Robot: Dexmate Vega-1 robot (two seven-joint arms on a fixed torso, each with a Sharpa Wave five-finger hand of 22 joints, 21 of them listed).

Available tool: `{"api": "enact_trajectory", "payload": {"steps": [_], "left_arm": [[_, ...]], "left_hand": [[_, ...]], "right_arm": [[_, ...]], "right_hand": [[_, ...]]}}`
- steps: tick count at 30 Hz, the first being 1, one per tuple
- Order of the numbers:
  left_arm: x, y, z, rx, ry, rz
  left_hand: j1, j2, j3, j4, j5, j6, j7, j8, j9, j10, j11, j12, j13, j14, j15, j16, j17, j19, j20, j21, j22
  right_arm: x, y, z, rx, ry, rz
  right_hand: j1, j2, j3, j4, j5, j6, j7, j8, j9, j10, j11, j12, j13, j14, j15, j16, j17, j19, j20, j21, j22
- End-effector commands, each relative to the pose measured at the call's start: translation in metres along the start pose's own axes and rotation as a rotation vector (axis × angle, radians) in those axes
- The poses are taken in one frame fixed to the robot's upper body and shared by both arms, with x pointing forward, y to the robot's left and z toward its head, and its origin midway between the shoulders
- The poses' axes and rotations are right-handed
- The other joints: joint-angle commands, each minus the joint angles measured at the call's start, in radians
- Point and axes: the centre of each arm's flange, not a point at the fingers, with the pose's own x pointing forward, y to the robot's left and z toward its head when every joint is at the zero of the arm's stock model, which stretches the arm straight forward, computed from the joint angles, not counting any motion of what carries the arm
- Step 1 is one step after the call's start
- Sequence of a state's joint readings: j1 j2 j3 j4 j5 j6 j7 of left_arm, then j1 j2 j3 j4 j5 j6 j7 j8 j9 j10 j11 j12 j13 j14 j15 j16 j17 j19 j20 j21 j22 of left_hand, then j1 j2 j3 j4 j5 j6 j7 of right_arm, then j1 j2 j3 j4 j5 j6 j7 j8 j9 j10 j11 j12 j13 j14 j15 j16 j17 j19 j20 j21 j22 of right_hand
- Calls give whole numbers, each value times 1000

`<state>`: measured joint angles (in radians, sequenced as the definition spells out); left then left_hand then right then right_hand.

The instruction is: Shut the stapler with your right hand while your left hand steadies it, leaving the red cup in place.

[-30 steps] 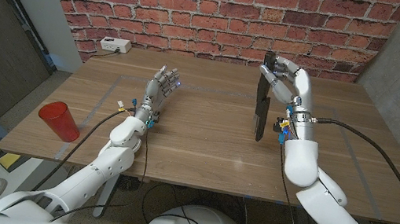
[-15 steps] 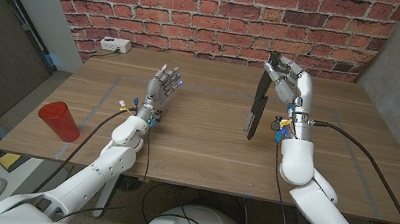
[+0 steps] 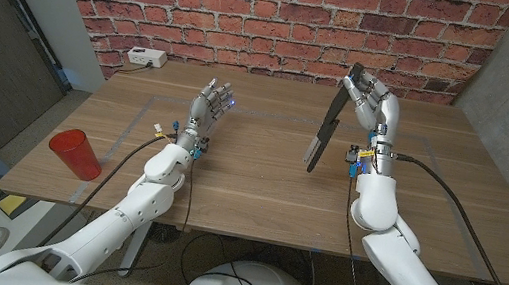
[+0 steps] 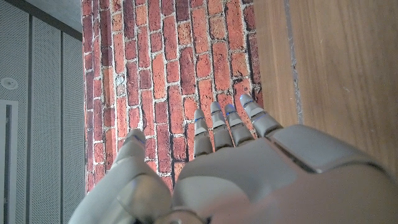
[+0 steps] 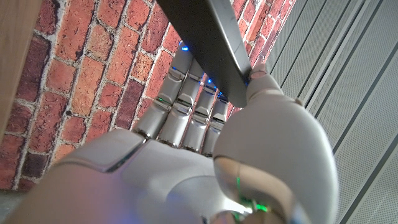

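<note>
Head view: right hand (image 3: 374, 98) pinching the upper arm of one stapler (image 3: 328, 121), tilted open above the bench (image 3: 249, 177), probably to swing it closed. Left hand (image 3: 207, 108) spread, upright, holding nothing, well apart from the stapler, not steadying. One red cup (image 3: 75, 153) near the bench's left edge.

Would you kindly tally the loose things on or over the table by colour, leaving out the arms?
Red: 1, the red cup, upright near the table's left edge.
Black: 1, the stapler, held tilted by the right robot hand.
White: 1, a small box by the brick wall.
Total: 3.
</note>
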<state>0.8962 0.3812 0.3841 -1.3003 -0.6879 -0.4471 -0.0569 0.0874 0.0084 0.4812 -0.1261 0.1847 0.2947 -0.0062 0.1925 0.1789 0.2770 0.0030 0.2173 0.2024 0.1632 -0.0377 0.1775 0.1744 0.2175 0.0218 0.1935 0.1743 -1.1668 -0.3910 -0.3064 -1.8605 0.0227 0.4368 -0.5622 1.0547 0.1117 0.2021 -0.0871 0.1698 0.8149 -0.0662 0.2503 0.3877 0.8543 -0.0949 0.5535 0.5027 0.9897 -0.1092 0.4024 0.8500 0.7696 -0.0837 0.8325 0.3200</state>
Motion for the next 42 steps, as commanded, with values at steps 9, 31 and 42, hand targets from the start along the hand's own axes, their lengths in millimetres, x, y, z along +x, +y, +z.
{"api": "enact_trajectory", "payload": {"steps": [9, 31, 42], "left_arm": [[8, -20, -3, -9, 4, -19], [10, -46, -5, -30, -5, -77], [15, -61, -11, -30, -4, -126]], "left_hand": [[3, 13, 0, -2, 2, 3, 14, -1, 5, -5, -4, -1, 2, -6, -8, 2, 4, -6, 1, -1, 2], [-1, 10, -4, -1, 1, 2, 13, -1, 5, 5, -3, 4, 5, 27, -1, 16, 5, 10, 20, 5, 2], [-3, 8, -6, 0, 1, -18, 5, -7, 6, -29, 1, -7, 7, 36, 12, 16, 7, 50, 48, 19, 6]], "right_arm": [[9, -8, -14, 193, -20, -6], [12, -7, -27, 275, 24, 4], [13, -12, -29, 304, 32, -35]], "right_hand": [[54, 52, 187, -59, 5, 58, -43, 4, 6, 68, -63, 2, 1, 53, -123, -9, 8, -13, -123, 20, -2], [46, 51, 192, -58, 4, 53, -49, -5, 12, 59, -67, 0, 2, 53, -123, -22, 18, -32, -125, 44, -10], [46, 52, 196, -58, 3, 50, -53, -7, 18, 55, -67, 1, 6, 50, -123, -29, 23, -41, -124, 57, -14]]}}
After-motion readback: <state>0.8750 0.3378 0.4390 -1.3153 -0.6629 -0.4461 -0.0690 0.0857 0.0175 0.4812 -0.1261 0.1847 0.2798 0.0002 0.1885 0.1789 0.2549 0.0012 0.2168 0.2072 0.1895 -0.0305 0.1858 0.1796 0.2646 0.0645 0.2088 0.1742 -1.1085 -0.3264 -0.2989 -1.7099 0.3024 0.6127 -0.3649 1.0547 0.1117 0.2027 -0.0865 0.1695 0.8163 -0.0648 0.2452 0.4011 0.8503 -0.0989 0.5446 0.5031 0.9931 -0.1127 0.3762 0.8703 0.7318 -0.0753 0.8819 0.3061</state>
